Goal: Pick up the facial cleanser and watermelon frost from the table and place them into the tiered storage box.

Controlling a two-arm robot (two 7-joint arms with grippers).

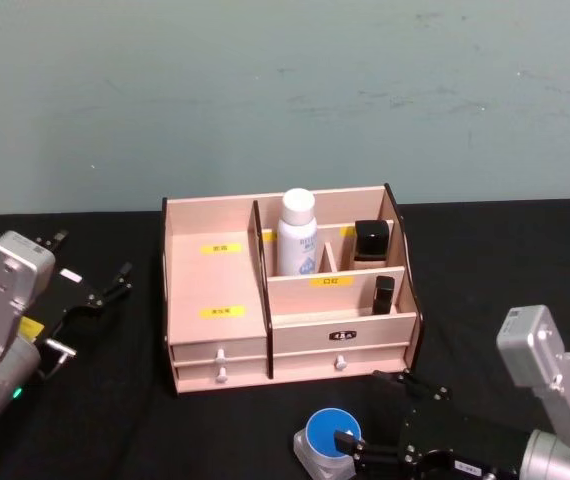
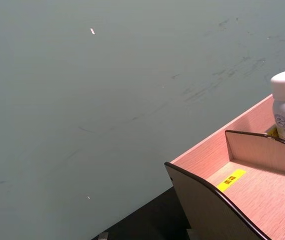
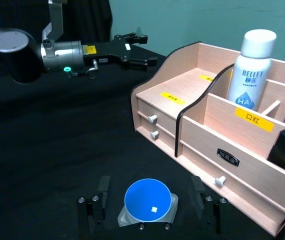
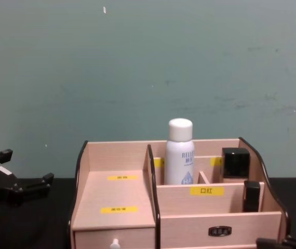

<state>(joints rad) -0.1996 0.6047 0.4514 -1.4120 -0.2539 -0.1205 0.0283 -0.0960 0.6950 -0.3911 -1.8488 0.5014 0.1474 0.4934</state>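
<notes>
Blue-lidded frosted jar (image 3: 147, 201) between spread fingers of my right gripper (image 3: 150, 186); tall white bottle (image 1: 298, 232) upright in pink wooden organiser (image 1: 215, 282), far compartment; left gripper (image 3: 140, 50) spread, at left.

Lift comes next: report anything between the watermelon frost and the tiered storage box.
Nothing visible does. The open right hand straddles the watermelon frost, which sits on the table before the tiered storage box.

— What are you counting there?
— I'm counting one tiered storage box (image 1: 215, 280), one facial cleanser (image 1: 298, 235), one watermelon frost (image 1: 329, 434) and two black square-capped containers (image 1: 370, 238).
— And the fittings?
— Three drawer knobs (image 3: 152, 119) are showing. The yellow labels (image 1: 222, 312) are coming to five, I think, since two are sitting half hidden at the back.
— Grippers?
— Two are showing: the left gripper (image 3: 147, 50) and the right gripper (image 3: 150, 212).
</notes>
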